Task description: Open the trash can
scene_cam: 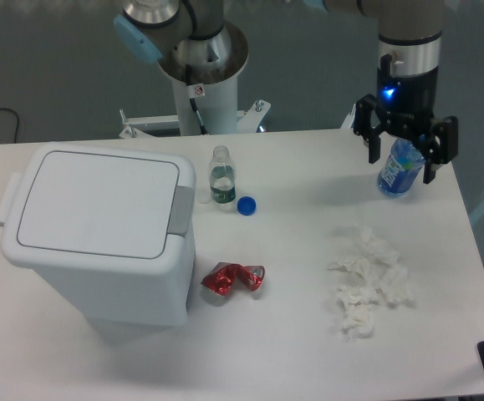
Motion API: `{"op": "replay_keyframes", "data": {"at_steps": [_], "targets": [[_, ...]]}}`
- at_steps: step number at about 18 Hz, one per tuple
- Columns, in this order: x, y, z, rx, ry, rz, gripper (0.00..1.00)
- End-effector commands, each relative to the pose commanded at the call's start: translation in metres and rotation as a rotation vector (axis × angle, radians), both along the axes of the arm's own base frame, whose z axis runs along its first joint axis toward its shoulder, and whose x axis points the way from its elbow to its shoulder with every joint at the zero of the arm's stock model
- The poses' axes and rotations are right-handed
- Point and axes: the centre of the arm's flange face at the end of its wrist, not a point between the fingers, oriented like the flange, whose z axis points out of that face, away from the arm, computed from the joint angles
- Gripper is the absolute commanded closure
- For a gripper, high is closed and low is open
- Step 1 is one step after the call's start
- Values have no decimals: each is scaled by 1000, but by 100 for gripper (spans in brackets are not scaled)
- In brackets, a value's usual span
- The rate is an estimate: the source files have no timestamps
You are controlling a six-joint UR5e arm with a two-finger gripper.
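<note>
The trash can (99, 234) is a large white bin on the left of the table. Its flat lid (98, 203) is shut, and the grey push-button tab (182, 210) is on its right edge. My gripper (404, 164) hangs at the far right of the table, well away from the bin. Its jaws are spread wide, with a blue plastic bottle (396, 175) on the table. I cannot tell if a finger touches the bottle.
A small clear bottle (221, 177) with a green label and a blue cap (246, 205) stand right of the bin. A crushed red can (233, 279) lies by the bin's front corner. Crumpled white tissues (367, 284) lie at the right. The robot base (201, 75) is behind.
</note>
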Motion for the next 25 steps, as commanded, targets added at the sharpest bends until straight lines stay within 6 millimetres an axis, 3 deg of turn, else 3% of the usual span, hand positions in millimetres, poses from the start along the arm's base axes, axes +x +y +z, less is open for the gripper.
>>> {"op": "replay_keyframes", "data": {"at_steps": [6, 14, 18, 25], "targets": [[3, 0, 3, 6, 0, 12, 0], [15, 16, -1, 32, -24, -8, 0], [18, 20, 2, 120, -98, 149, 0], [26, 30, 15, 199, -146, 254, 0]]}}
